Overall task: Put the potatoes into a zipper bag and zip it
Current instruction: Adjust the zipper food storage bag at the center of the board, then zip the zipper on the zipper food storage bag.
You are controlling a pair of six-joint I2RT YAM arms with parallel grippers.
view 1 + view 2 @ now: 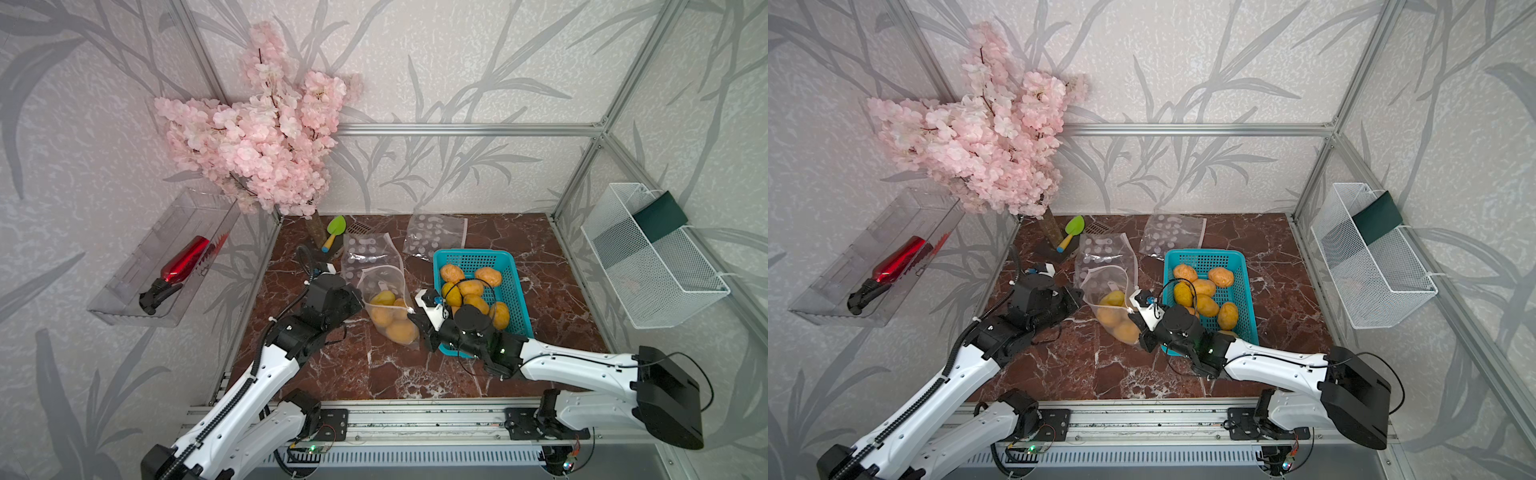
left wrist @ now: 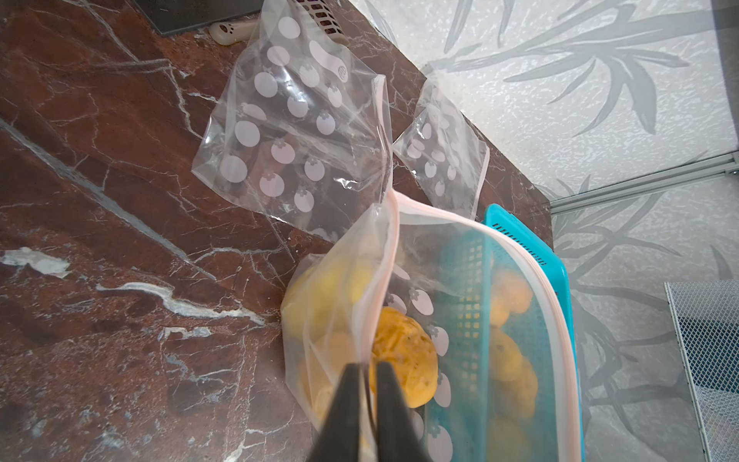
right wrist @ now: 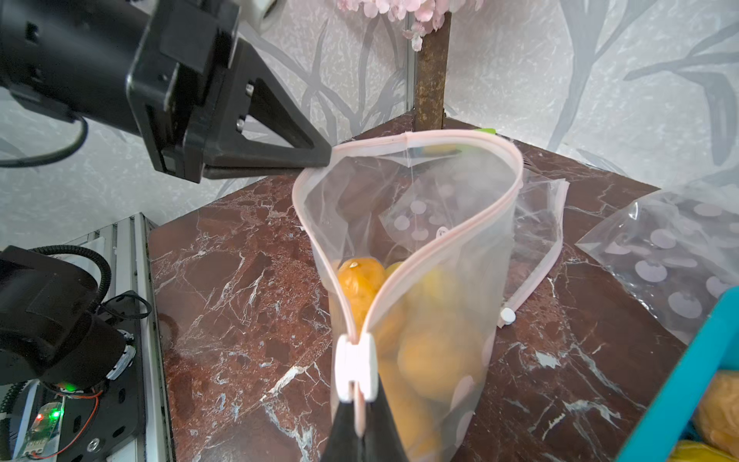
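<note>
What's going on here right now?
Both arms are on the zipper bag, which holds a few potatoes and stands with its mouth wide open. The right gripper is shut on the zipper strip just behind the white slider. The left gripper is at the opposite rim, jaws slightly apart around it. More potatoes lie in the teal basket. Zipping has not begun.
</note>
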